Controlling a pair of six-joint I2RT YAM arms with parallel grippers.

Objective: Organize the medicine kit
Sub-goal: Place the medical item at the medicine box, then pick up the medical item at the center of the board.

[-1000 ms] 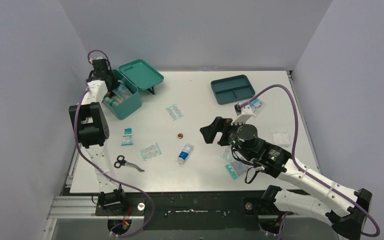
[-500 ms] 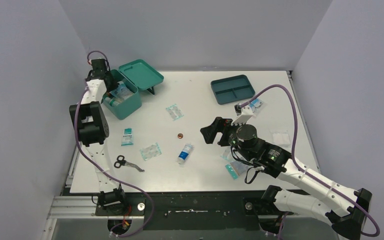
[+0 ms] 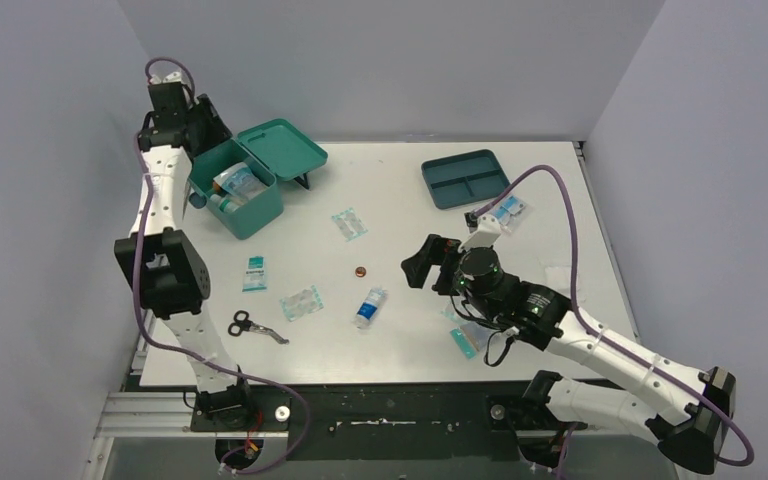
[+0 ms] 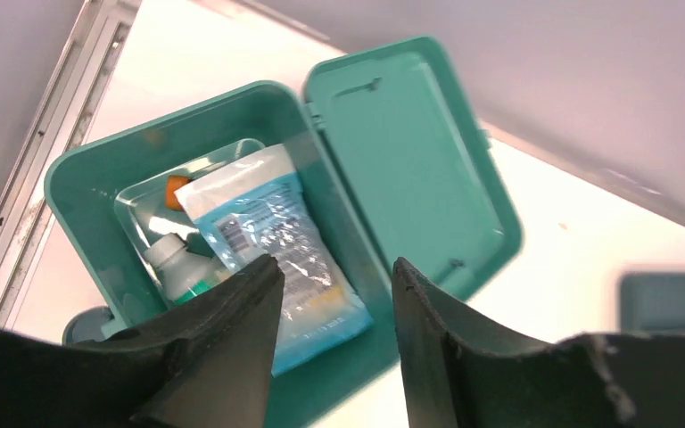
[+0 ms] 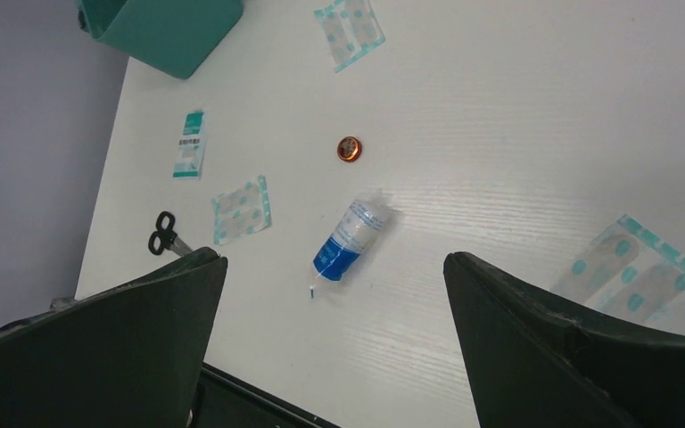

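White table (image 3: 520,340), plain grey walls (image 3: 410,60), aluminium frame rail (image 3: 150,415)

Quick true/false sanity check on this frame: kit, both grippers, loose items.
1. The lid of the medicine kit is open. True.
2. The left gripper is shut. False: it is open and empty, above the kit.
3. The scissors lie in the kit. False: they lie on the table, near its front edge.
4. The right gripper is open and holds nothing. True.
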